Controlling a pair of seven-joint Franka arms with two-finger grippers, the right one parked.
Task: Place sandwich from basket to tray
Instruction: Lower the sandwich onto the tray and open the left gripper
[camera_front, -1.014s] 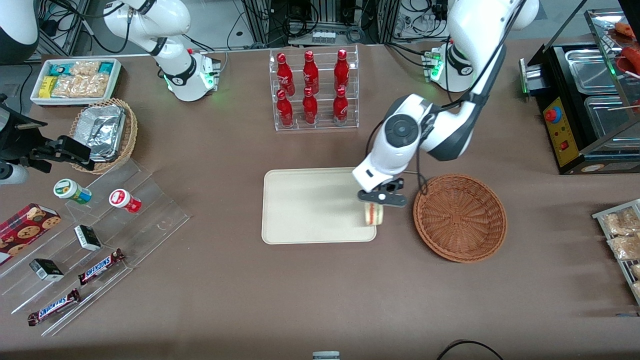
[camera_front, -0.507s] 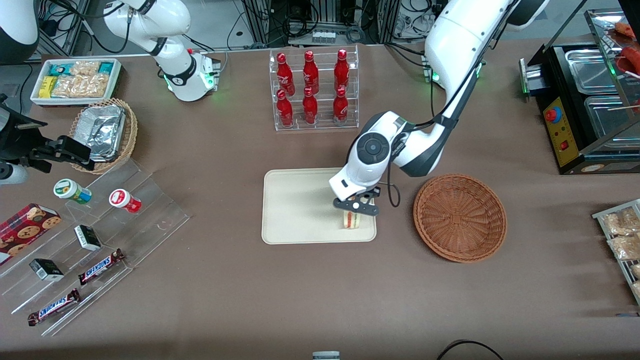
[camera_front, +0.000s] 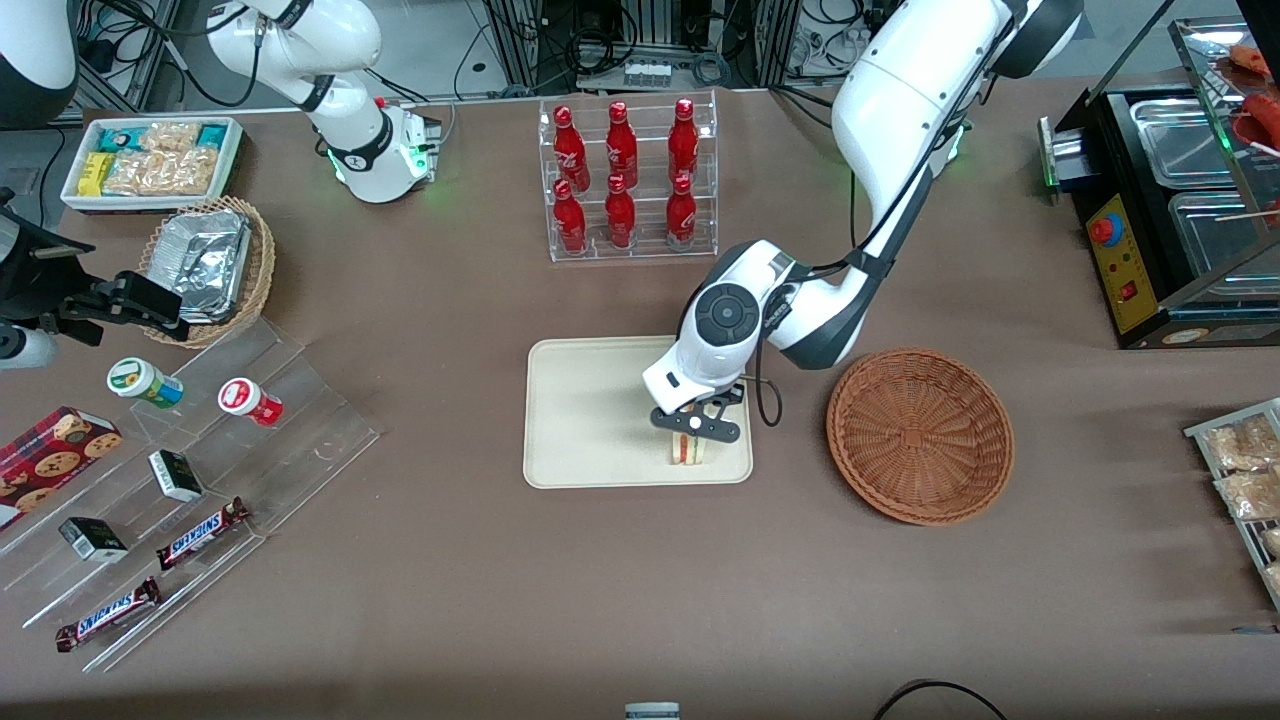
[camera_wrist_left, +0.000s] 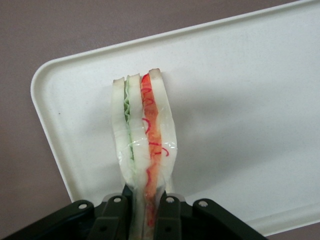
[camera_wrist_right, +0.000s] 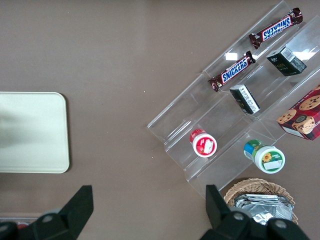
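Cream tray (camera_front: 590, 420) lay under gripper (camera_front: 690, 437) | gripper clenched sandwich (camera_wrist_left: 143, 145) upright over tray | wicker basket (camera_front: 920, 433) beside, apart

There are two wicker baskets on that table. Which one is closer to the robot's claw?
The wide reddish-brown basket, lying empty beside the tray. The gripper holds the sandwich over that tray. The smaller, paler foil basket sits toward the parked arm's end.

sandwich (camera_wrist_left: 145, 135) white, green, red | tray (camera_front: 585, 420) cream | claw (camera_front: 688, 432) black
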